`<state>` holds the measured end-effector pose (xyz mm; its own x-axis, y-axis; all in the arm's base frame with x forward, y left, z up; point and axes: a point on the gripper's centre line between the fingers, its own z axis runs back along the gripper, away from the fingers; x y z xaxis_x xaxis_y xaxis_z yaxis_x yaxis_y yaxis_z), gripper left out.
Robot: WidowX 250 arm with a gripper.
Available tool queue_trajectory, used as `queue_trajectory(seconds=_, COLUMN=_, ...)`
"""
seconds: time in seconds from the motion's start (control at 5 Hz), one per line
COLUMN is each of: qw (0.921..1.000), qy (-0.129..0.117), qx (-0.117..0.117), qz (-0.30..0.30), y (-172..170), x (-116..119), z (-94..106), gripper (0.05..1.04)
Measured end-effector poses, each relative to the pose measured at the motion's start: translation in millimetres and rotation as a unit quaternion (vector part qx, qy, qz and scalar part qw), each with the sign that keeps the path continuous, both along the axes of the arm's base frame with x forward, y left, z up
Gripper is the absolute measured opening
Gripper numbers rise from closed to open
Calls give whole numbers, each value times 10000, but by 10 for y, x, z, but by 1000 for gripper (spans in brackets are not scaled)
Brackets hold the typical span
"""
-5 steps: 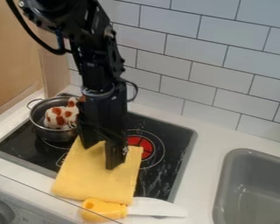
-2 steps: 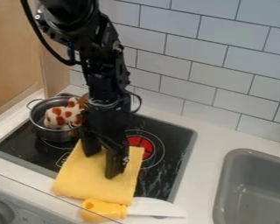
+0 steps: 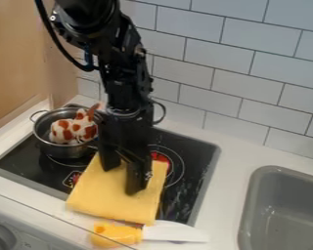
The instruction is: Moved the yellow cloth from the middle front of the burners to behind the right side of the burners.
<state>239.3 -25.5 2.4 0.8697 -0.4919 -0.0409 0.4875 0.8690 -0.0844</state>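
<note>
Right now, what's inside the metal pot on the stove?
The pot holds a white, red-patched toy. The toy's underside and the pot's bottom beneath it are covered, so I can't see them.

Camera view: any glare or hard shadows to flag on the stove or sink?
Camera view: whitish streaks toward the right front of the black glass cooktop, glare or smudges, can't tell which; soft sheen inside the grey sink; no hard-edged shadow on the yellow cloth.

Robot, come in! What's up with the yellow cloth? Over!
Gripper at yellow cloth, fingers apart. Cloth on stove's front. Metal pot close beside gripper. Over.
</note>
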Motion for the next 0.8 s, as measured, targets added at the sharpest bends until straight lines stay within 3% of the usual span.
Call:
queue_trajectory(seconds=0.6, qw=9990, qy=-201, qx=-313, qz=-267, y=-332, x=515, z=5, gripper=999)
queue_trajectory(seconds=0.8, qw=9981, qy=-339, qx=-422, qz=-293, y=-406, x=804, z=3, gripper=999)
